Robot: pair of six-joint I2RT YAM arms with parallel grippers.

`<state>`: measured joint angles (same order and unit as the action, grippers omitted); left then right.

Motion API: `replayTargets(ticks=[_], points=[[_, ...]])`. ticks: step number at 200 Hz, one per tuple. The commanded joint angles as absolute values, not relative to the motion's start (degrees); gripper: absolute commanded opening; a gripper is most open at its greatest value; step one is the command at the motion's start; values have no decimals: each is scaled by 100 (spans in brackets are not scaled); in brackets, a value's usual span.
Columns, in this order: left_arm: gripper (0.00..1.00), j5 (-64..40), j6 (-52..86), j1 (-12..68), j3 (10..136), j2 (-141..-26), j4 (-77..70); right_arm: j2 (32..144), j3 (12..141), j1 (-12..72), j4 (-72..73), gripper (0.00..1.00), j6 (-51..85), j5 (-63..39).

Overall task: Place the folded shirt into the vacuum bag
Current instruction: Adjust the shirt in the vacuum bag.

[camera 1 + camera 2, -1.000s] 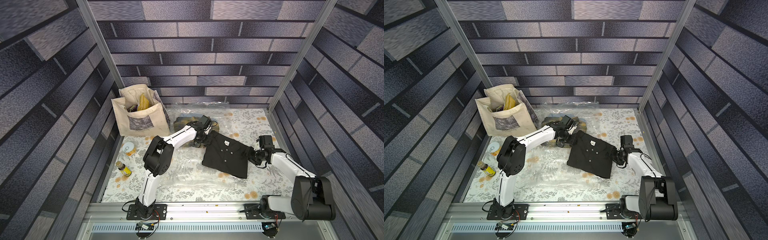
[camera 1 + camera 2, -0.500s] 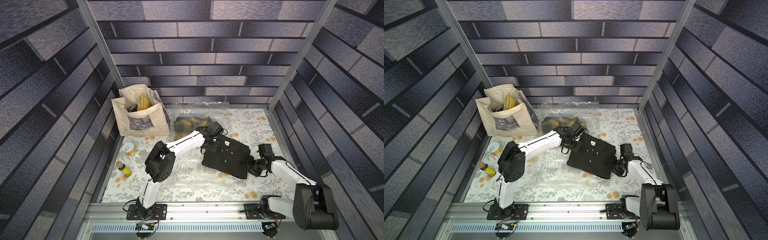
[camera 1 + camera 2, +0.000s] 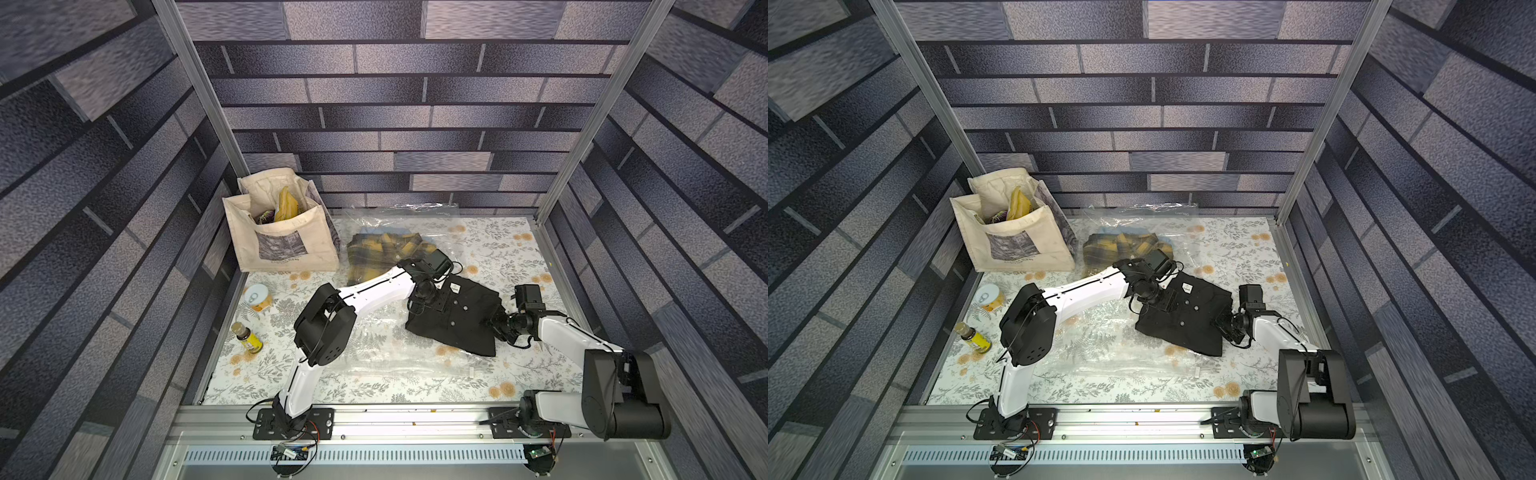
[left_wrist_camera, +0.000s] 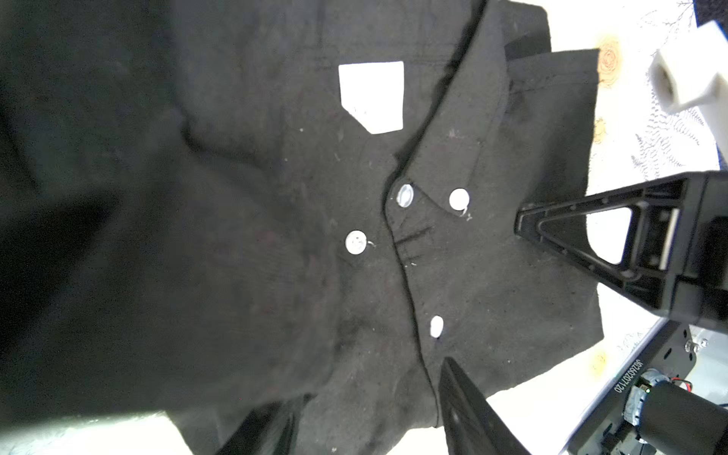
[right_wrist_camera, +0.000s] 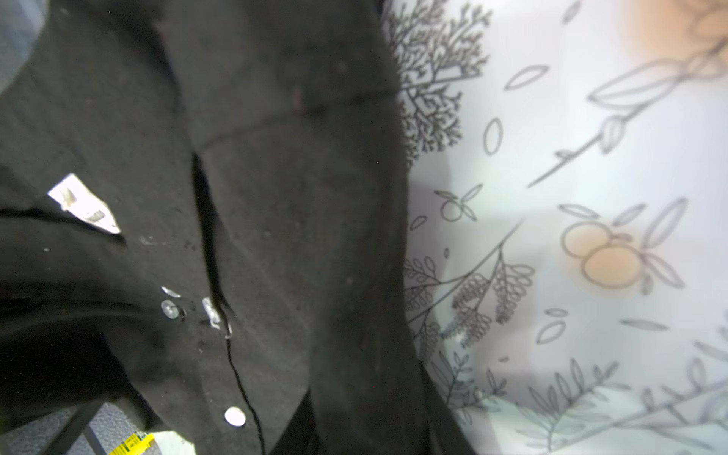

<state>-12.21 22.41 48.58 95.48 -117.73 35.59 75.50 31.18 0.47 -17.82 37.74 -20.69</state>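
As I look down in both top views, the black folded shirt (image 3: 457, 322) lies flat on the table (image 3: 519, 245), right of its middle. Its near, left part rests on the clear plastic of the vacuum bag (image 3: 390, 353). That bag is spread wide over the floral table, from the back wall toward the front rail. The shirt seems to me to sit on top of the plastic, not inside it. At the bag's far end a yellow plaid shirt (image 3: 382, 249) shows through the film.

My left gripper (image 3: 432, 302) is above the left part of the shirt. From the left wrist camera I see its two fingers (image 4: 468, 413) standing apart with the shirt's edge between them. I cannot tell whether they touch the cloth. That view also gives me the white label (image 4: 372, 96) and the white buttons (image 4: 355, 242), both facing up.

My right gripper (image 3: 493, 321) is at the opposite edge of the shirt. In the left wrist view one of its black fingers lies over the cloth there and the other is hidden, so I cannot tell whether it pinches the shirt or stands spread. The right wrist camera shows black cloth with the label and buttons close up beside bare table.

Off to the left, well apart from the shirt, stand a cream tote bag (image 3: 282, 245), a can (image 3: 259, 296) and a small bottle (image 3: 248, 337).
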Motion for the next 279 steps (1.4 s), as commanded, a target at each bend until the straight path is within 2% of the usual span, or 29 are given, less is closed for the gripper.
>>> replayTargets(ticks=[1, 29, 46, 64, 111, 131, 170, 182, 196, 207, 238, 256, 279], points=[[57, -1047, 2331, 4579, 9310, -11185, 3532, 7444, 3359, 26, -2216, 27, 3518, -1844], [59, -942, 2143, 4165, 9387, -10782, 3687, 7518, 3342, 22, -2219, 30, 3492, -1839], [69, -676, 1999, 4004, 9551, -10824, 3886, 7541, 3312, 28, -2155, 36, 3510, -1858], [74, -515, 1753, 3947, 9739, -11153, 4049, 7532, 3312, 40, -2169, 41, 3514, -1829], [76, -221, 1210, 4113, 10345, -11960, 4312, 7420, 3419, 36, -2399, 46, 3401, -1766], [70, -335, 1237, 4128, 10459, -12183, 4261, 7451, 3406, 36, -2361, 47, 3409, -1768], [32, -473, 1443, 4245, 10545, -12407, 4297, 7460, 3458, 38, -2516, 48, 3368, -1632], [35, -399, 1523, 4258, 10507, -12326, 4307, 7354, 3544, 42, -2788, 51, 3334, -1360], [52, -336, 1571, 4229, 10410, -12186, 4307, 7126, 3730, 144, -3201, 57, 3297, -910], [57, -332, 1573, 4151, 10275, -12040, 4287, 6975, 3968, 338, -3646, 60, 3280, -431], [50, -1051, 1778, 3711, 9486, -11426, 3616, 6956, 4756, 1316, -4324, 63, 3563, 676], [45, -1622, 1990, 3549, 9188, -11294, 3164, 7272, 5201, 1994, -4197, 62, 3912, 860], [45, -1881, 2095, 3529, 9160, -11371, 2980, 7993, 5924, 2727, -3735, 61, 4165, 850]])
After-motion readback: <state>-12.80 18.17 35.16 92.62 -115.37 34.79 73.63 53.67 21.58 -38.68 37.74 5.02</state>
